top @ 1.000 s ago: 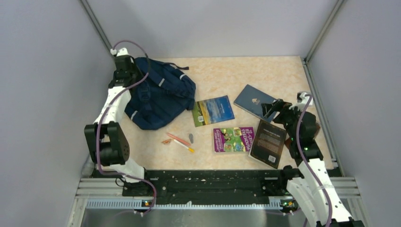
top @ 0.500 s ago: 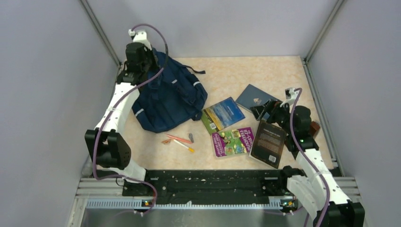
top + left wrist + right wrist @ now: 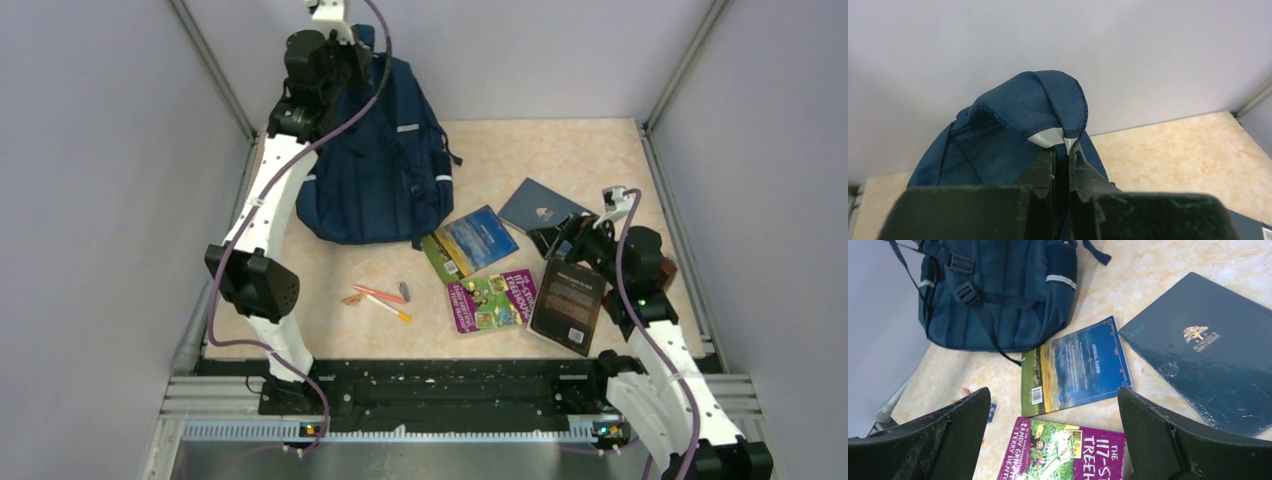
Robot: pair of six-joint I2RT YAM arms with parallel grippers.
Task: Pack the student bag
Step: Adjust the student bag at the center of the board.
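The student bag (image 3: 375, 170) looks soft and floppy; left gripper (image 3: 1063, 150) pinches its top loop (image 3: 1048, 97), upper left. Right gripper (image 3: 567, 235) wide, empty.

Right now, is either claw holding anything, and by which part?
Left claw grips the student bag by a fabric fold at its top. Right claw is open, holding nothing.
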